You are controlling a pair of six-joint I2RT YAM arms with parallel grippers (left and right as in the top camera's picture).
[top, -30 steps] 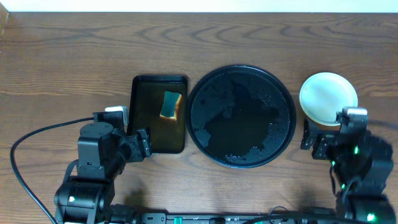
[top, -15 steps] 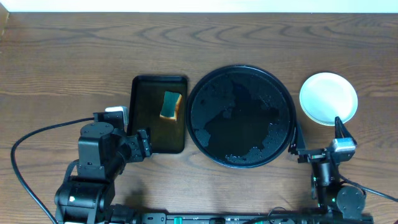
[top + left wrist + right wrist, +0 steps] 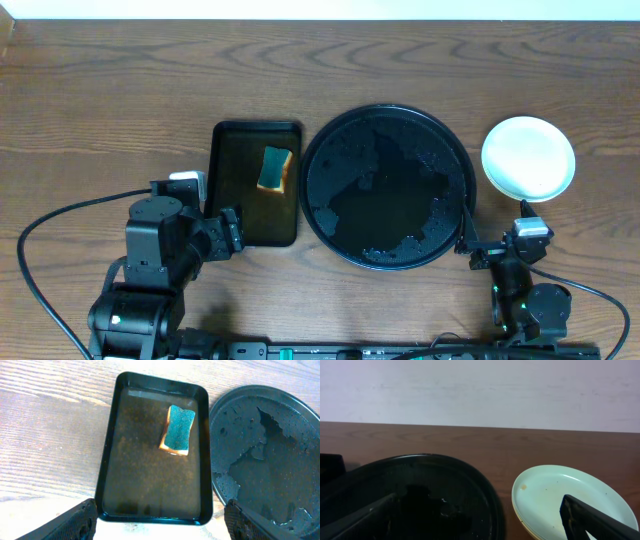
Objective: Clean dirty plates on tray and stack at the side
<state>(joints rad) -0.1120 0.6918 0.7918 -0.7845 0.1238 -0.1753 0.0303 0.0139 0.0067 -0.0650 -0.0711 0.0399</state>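
Observation:
The large round black tray [image 3: 385,185] sits mid-table, wet with water film and with no plate on it. It also shows in the left wrist view [image 3: 270,460] and the right wrist view [image 3: 430,485]. The plates [image 3: 528,158] are stacked to the tray's right. A pale mint plate [image 3: 570,497] lies on top with tiny brown specks, and a yellow rim shows beneath it. My right gripper [image 3: 497,240] is open and empty, low near the front edge, below the stack. My left gripper [image 3: 230,230] is open and empty at the near end of the rectangular tray.
A smaller rectangular black tray [image 3: 257,183] holding brownish water and a teal-and-yellow sponge [image 3: 274,168] lies left of the round tray. The sponge also shows in the left wrist view [image 3: 178,430]. A black cable [image 3: 45,230] loops at the left.
My right arm has pulled back from beside the plate stack toward the front edge and dropped low, uncovering the whole stack. The left arm has not moved.

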